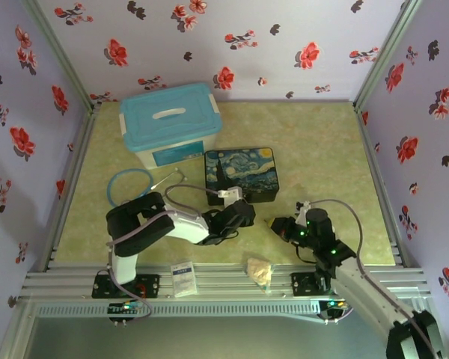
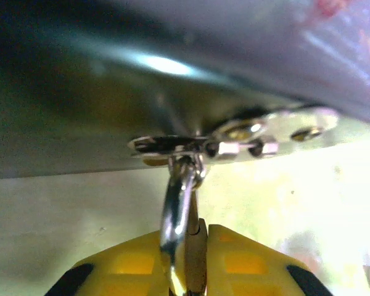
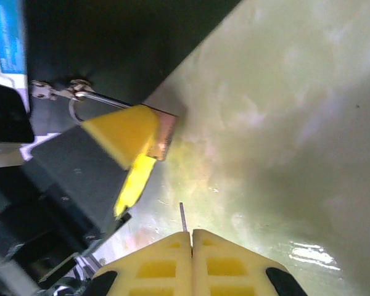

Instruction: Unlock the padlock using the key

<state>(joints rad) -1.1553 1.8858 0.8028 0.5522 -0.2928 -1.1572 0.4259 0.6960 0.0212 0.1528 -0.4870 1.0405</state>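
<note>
- My left gripper (image 2: pixel 192 234) is clamped on the padlock (image 2: pixel 196 262). There's a yellow pad on either side of the brass body, and the silver shackle (image 2: pixel 174 209) runs up out of the grip into the clasp (image 2: pixel 234 147) of the painted box (image 1: pixel 242 172).
- That puts the padlock at the box's near wall, around the middle of the table (image 1: pixel 322 149), held out from the clasp toward the near edge.
- My right gripper (image 3: pixel 192 233) has its pads pressed flat together. The key (image 3: pixel 182 216) pokes out between them as a thin sliver, pointing mostly to my left.
- Here's what counts: from the key's tip, the padlock sits ahead and off to the left, close but apart.
- The padlock's long axis slants from the clasp down to the bare brass end. That end looks out over open table, not squarely at the key.
- So I reckon the key must swing left and turn onto that axis before it can go in. I can't make out the keyhole from here.
- The right arm carries the key and is near. The left arm is simply the holder.
- In the way are my own left pads, which hug the brass and leave just its end free. The box wall sits right behind.
- Elsewhere, a crumpled wrapper (image 1: pixel 260 271) and a white packet (image 1: pixel 183 278) lie at the near edge. A blue-lidded bin (image 1: pixel 170 123) and a blue ring (image 1: pixel 131 185) sit toward the far left, all well apart from the key's path.
</note>
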